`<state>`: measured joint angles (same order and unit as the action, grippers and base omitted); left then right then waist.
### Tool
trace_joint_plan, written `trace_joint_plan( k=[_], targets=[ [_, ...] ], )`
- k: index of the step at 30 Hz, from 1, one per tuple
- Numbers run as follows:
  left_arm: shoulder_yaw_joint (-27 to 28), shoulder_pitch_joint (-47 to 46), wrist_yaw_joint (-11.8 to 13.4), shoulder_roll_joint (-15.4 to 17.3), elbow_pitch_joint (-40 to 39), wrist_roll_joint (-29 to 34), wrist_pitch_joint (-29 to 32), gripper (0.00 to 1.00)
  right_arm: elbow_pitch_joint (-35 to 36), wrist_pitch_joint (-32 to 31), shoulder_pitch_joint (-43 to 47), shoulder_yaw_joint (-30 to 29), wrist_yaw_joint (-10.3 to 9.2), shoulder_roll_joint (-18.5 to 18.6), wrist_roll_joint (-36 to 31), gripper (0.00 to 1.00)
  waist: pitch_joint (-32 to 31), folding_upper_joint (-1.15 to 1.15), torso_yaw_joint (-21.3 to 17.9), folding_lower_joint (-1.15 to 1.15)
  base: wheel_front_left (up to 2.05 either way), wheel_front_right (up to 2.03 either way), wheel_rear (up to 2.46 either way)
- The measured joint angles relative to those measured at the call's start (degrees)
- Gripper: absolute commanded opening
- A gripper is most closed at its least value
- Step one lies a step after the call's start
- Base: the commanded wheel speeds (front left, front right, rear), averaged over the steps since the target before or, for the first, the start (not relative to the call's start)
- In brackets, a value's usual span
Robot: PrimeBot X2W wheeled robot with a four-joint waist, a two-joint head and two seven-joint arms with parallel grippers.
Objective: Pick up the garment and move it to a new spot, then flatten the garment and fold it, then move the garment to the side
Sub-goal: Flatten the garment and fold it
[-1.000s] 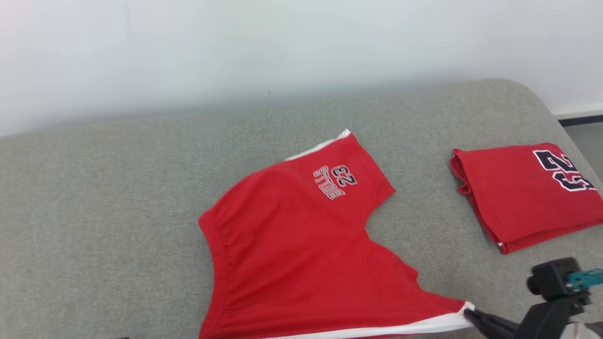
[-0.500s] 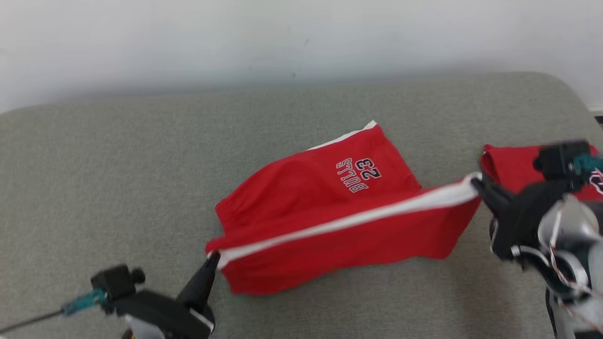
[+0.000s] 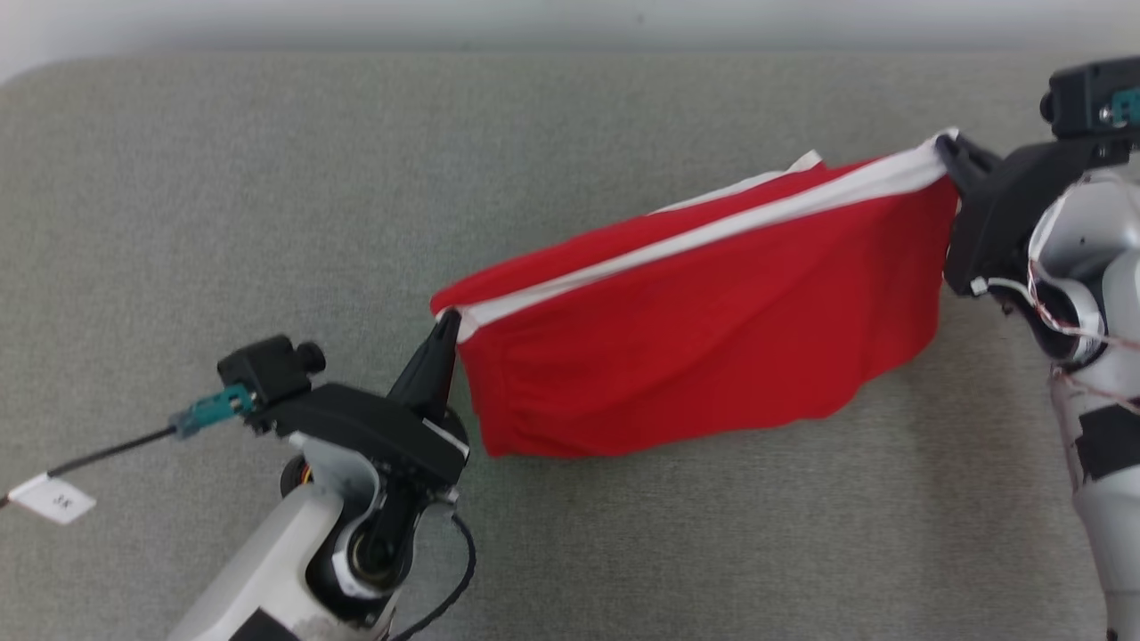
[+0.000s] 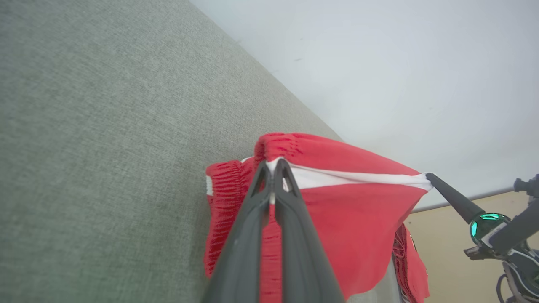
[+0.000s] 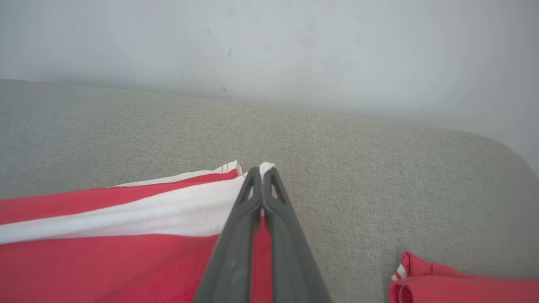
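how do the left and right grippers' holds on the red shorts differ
The left gripper pinches the shorts at the gathered waistband; the right gripper pinches the white-striped hem corner. In the head view the left gripper sits lower, the right gripper higher. Both are shut, stretching the shorts between them.

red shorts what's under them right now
Grey cushion shows below the red shorts, which hang stretched between the left claw and right claw. The patch straight behind the hanging cloth is covered, so whether anything lies there cannot be told.

A grey upholstered surface [image 3: 267, 178] stands against a plain pale wall [image 5: 294, 42], beige floor [image 4: 442, 248] beside it.
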<state>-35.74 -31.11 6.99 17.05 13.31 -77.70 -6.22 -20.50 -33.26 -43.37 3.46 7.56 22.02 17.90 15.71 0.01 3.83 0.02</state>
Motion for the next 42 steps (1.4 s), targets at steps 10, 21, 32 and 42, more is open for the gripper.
trace_joint_plan(
  k=[10,21,32,42],
  targets=[
    [-0.4,-6.4,0.0,-3.3,5.0,1.5,-0.7,0.0,-12.6,7.5,-9.4,4.2,0.0,0.2,-1.3,0.0,6.6,0.0,3.1,0.0,0.0,0.0,0.0],
    [-0.5,-7.6,-2.3,-3.4,7.3,4.7,-5.0,1.0,-21.0,8.1,-13.6,4.8,0.0,-0.7,-0.4,1.0,7.3,0.0,5.2,-0.02,0.0,0.0,0.0],
    [-5.7,-2.0,6.6,7.6,0.3,26.6,-8.6,1.0,-19.1,-6.8,-9.6,-0.8,0.0,0.5,0.9,1.0,0.7,-0.01,4.0,-0.03,0.0,0.0,0.0],
    [-5.6,7.7,11.7,11.8,-8.8,40.7,-8.8,1.0,-15.6,-10.5,-2.8,-9.1,-0.01,-1.6,-3.1,1.0,-0.8,-0.01,5.3,-0.04,0.0,0.0,0.0]
  ],
)
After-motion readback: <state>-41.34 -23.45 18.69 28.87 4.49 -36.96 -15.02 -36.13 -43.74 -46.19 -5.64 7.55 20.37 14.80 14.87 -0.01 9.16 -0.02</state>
